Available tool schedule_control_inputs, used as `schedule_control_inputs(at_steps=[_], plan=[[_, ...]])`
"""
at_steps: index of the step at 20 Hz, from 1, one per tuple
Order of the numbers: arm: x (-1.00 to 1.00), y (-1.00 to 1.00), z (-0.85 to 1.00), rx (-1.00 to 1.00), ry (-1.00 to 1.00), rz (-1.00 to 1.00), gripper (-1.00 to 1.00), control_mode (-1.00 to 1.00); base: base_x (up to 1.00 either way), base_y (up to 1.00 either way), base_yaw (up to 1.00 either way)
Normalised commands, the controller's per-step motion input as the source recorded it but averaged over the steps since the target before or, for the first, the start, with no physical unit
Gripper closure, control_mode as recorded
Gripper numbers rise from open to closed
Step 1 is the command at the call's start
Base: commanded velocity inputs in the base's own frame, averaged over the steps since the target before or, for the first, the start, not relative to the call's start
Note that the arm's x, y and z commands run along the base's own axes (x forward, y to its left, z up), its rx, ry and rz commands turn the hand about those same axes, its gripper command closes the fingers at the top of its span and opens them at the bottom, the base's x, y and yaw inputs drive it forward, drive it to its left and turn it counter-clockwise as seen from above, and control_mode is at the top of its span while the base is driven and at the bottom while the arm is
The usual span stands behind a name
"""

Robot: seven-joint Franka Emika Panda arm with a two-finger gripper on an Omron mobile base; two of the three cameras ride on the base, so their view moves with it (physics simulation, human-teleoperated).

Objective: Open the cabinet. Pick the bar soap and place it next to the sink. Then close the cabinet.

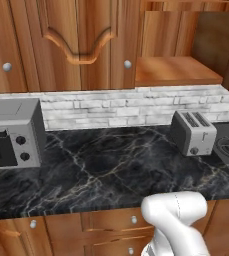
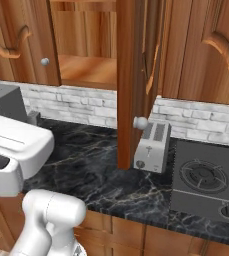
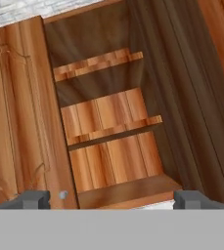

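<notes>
Hand view: tall warm-brown wooden wall cabinet (image 3: 108, 122) stands open, plain shelves bare as far as visible. Two-finger gripper (image 3: 111, 199) faces interior, jaws spread wide, holding nothing. Small salmon-pink bar soap not spotted on visible shelves; location cannot tell. Judgement: soap light, rigid, likely slick; pinch across short sides, mid-length, gently. Grey two-slot toaster (image 2: 152, 146) sits on black white-veined marble counter (image 1: 111, 165) below open door.

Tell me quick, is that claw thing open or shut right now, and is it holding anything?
Gripper: open, jaws spread wide, holding nothing, facing the open cabinet.
</notes>
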Motion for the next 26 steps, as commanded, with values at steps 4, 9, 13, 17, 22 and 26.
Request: schedule_control_inputs(at_steps=[4, 9, 13, 17, 22, 26], plan=[[-0.13, 0.0, 0.0, -0.04, 0.23, 0.06, -1.0, -1.0, 0.0, 0.0, 0.0], [0.05, -0.16, -0.03, -0.03, 0.05, 0.02, -1.0, -1.0, 0.0, 0.0, 0.0], [0.13, -0.52, -0.21, 0.0, 0.0, 0.0, -1.0, -1.0, 0.0, 0.0, 0.0], [0.0, -0.54, -0.15, 0.0, -0.06, 0.0, -1.0, -1.0, 0.0, 0.0, 0.0], [0.04, -0.56, -0.19, 0.0, -0.07, 0.0, -1.0, -1.0, 0.0, 0.0, 0.0], [0.0, -0.34, 0.0, 0.0, -0.06, 0.0, -1.0, -1.0, 0.0, 0.0, 0.0]])
